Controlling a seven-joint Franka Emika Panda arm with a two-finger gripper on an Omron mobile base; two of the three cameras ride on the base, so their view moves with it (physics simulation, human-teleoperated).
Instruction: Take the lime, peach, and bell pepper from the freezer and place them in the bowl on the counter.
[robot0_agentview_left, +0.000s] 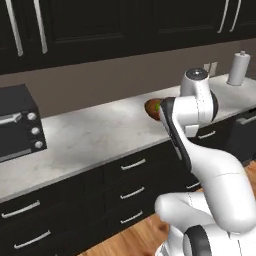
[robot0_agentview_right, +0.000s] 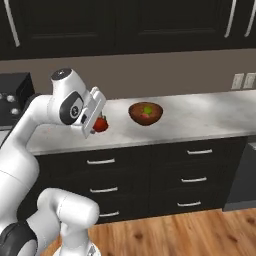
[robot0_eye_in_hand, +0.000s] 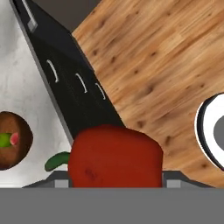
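lime and peach already in bowl on counter. gripper fingers clamped on bell pepper, near bowl; only drop-in left.

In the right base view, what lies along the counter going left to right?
Toaster oven → gripper holding the bell pepper → bowl with lime and peach → wall outlets.

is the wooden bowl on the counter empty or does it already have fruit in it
Not empty. The bowl holds the green lime and the pinkish peach. The red bell pepper is outside it, in the claw.
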